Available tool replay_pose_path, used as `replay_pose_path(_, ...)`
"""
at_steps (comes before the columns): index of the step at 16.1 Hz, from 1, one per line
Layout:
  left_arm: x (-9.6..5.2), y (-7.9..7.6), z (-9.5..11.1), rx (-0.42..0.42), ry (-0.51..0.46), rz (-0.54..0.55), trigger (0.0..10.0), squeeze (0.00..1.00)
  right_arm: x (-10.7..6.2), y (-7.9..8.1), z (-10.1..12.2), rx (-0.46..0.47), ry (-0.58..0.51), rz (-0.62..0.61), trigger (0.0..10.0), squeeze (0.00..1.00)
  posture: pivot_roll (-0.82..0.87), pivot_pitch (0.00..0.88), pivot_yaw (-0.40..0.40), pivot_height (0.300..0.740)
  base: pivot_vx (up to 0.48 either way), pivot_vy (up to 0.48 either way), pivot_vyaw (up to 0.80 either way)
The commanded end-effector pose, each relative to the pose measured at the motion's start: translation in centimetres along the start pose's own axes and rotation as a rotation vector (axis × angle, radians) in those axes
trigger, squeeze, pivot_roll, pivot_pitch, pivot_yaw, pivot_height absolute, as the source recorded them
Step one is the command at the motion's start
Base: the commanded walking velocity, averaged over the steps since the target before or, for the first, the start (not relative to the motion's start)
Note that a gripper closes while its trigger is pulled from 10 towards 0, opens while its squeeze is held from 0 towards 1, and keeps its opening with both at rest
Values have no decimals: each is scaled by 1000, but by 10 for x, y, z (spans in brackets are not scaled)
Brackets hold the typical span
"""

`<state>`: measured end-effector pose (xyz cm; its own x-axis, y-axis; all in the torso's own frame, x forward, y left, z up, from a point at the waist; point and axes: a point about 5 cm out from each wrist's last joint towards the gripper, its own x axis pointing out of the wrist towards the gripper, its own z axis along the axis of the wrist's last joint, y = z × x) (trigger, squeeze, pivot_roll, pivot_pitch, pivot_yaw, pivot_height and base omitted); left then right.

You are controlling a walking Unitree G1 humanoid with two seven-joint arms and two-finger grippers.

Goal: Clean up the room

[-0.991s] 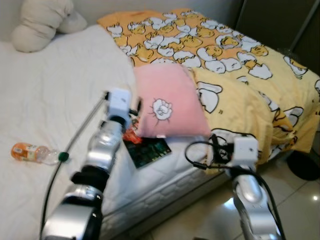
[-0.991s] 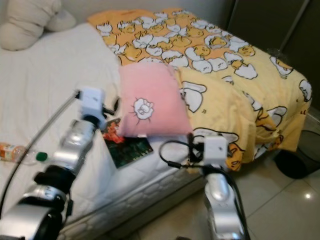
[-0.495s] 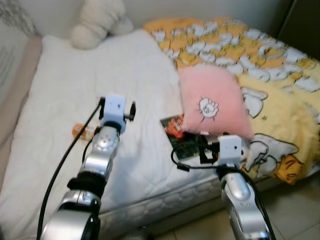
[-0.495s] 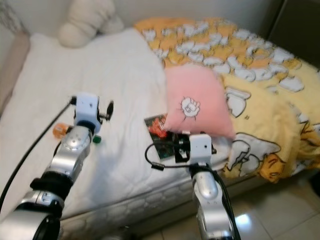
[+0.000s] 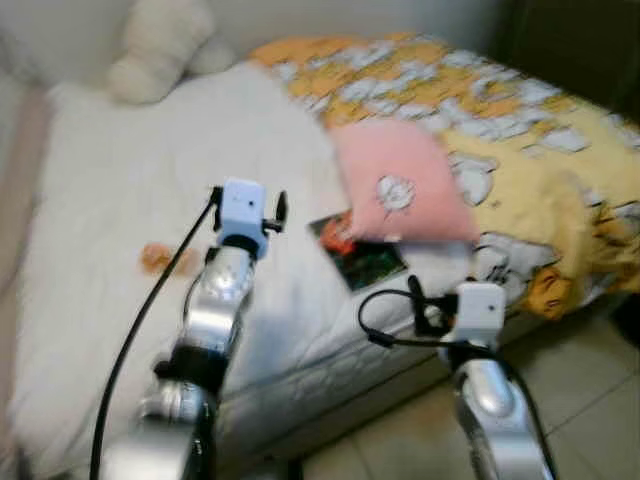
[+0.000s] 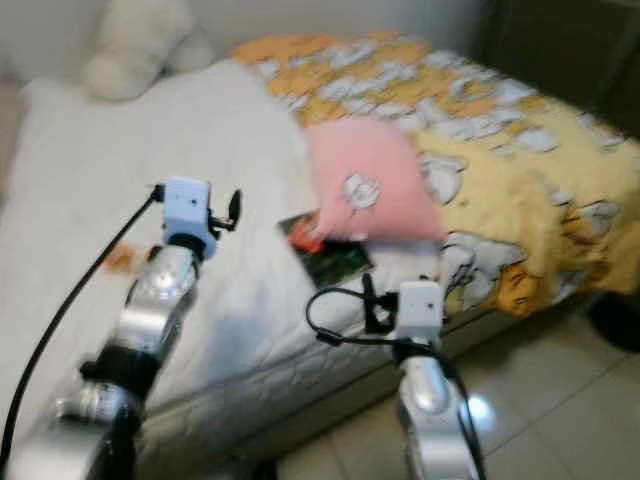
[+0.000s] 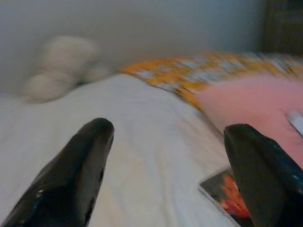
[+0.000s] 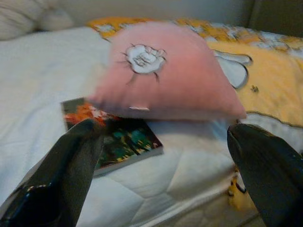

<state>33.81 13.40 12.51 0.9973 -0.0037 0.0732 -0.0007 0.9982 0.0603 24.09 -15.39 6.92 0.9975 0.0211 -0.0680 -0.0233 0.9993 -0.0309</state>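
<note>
Left eye view, blurred: a bed (image 5: 100,200) with a white sheet carries a pink pillow (image 5: 398,190) lying partly over a book (image 5: 362,262) near the mattress edge. A yellow patterned blanket (image 5: 520,140) covers the bed's right side, a cream plush toy (image 5: 155,50) sits at the far end, and an orange bottle (image 5: 158,257) lies on the sheet, left of the left arm. The left gripper (image 7: 165,156) hangs above the sheet, its 2 fingers (image 7: 75,179) wide apart and empty. The right gripper (image 8: 161,165), fingers (image 8: 61,175) also spread, faces the book and pillow from beside the mattress edge.
</note>
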Motion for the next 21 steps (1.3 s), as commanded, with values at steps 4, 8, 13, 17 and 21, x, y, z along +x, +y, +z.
replay_pose_path(4,-29,17,-4,41,54,56,10000,0,-25,-9,8,-89,1,131,10000,0,45,0,26,740,0,0,0)
replay_pose_path(8,-14,6,9,45,36,49,10000,0,-7,-11,6,-42,27,101,10000,0,48,0,17,740,234,-362,652)
replay_pose_path(13,9,-1,9,90,86,42,10000,0,-4,3,3,-24,43,137,10000,0,40,0,14,740,418,-55,437)
replay_pose_path(17,39,-10,2,143,197,7,10000,0,-21,9,-1,-43,73,173,10000,0,-5,0,7,740,115,0,0)
replay_pose_path(21,66,10,26,97,227,104,10000,0,-58,24,-1,-44,117,256,10000,0,-85,0,-1,740,0,0,0)
